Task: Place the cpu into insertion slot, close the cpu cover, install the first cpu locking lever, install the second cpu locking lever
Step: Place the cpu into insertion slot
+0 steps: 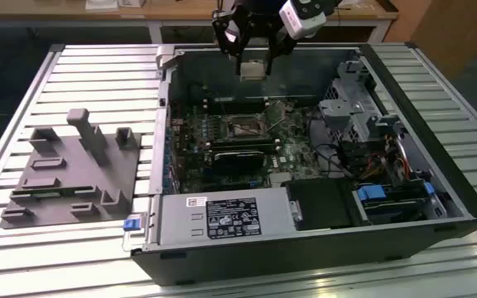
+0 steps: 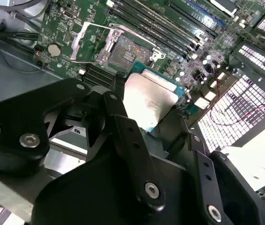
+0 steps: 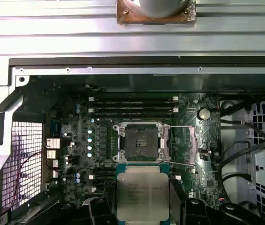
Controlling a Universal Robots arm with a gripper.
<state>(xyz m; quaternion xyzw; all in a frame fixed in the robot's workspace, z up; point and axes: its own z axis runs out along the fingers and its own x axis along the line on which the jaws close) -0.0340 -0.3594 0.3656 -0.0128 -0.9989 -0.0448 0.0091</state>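
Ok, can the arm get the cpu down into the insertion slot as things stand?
Probably yes. The tool holds the cpu above the open case, and the insertion slot shows a bare dark centre with nothing lying across it, so the way down looks free.
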